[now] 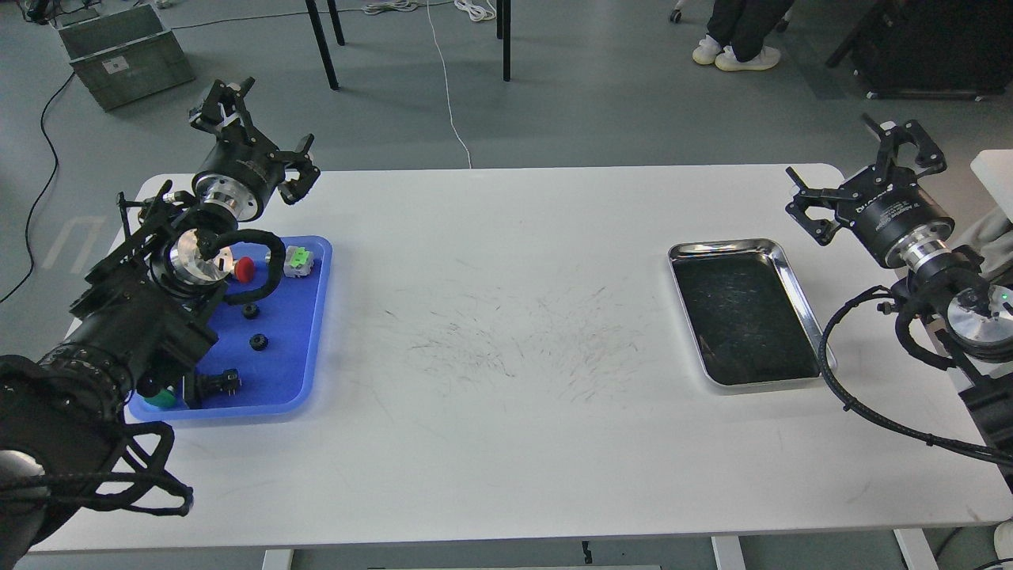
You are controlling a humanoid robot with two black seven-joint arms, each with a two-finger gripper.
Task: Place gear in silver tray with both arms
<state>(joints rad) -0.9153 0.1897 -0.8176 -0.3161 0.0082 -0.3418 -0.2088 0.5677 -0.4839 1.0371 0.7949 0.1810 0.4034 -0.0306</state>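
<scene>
The left claw (253,119) hovers with its fingers spread apart, holding nothing, above the far end of a blue plastic tray (305,360) that carries small black gears (258,342) and a red knob (244,268). The right claw (866,170), also spread and empty, hangs just past the silver tray (791,273), which lies bare on the white tabletop (506,332).

Bright, even overhead light, sharp focus, soft shadows, faint glare on the silver tray (779,255) rim.
</scene>
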